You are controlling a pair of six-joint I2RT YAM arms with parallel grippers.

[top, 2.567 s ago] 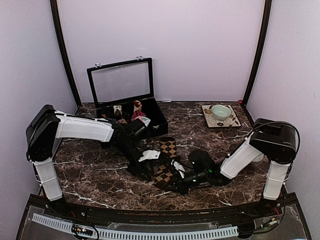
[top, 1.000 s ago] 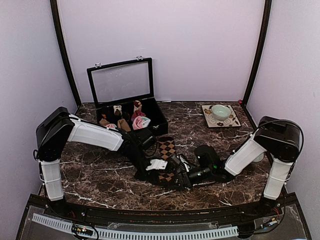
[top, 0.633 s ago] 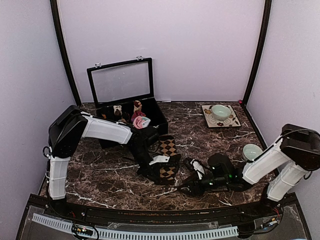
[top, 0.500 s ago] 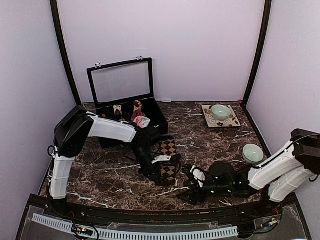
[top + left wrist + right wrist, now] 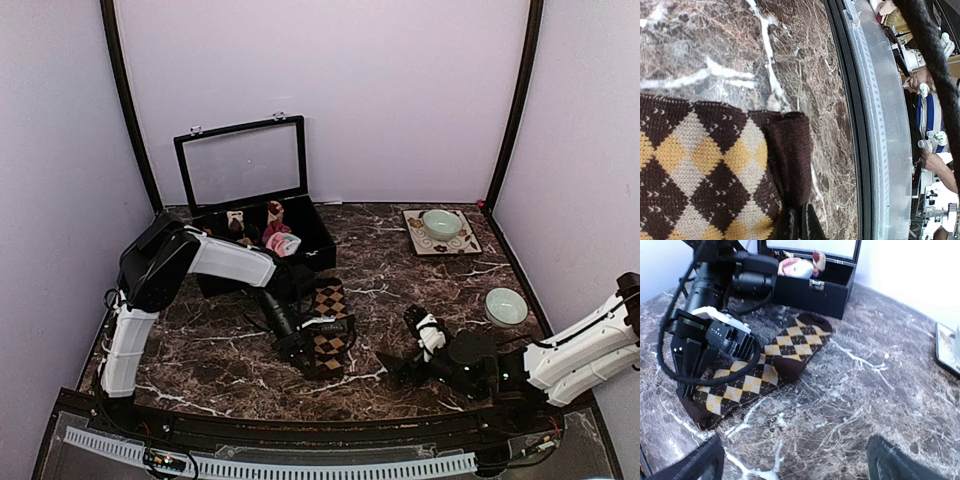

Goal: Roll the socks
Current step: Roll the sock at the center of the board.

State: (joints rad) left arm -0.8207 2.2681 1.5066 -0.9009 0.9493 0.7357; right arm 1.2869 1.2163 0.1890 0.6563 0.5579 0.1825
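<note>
The dark brown sock with tan diamond checks [image 5: 331,318] lies flat on the marble table, bent at the heel [image 5: 788,366]. My left gripper [image 5: 303,350] is shut on its dark brown cuff [image 5: 786,150], at the end near the front edge; the fingertips [image 5: 801,227] pinch the fabric. My right gripper [image 5: 402,345] stands wide open to the right of the sock, apart from it, with only bare marble between its fingers [image 5: 690,465]. A pink and mint sock roll [image 5: 283,243] lies in the black box.
The open black box [image 5: 318,252] with its raised glass lid [image 5: 245,162] stands behind the sock, with small bundles inside. A mint bowl [image 5: 441,221] sits on a patterned tile at the back right. A second mint bowl [image 5: 505,305] is at the right. The front rail [image 5: 880,125] is close.
My right gripper has let go of the checked sock, opened wide and drawn back to the right. The left gripper has closed on the sock, which now lies spread out.
</note>
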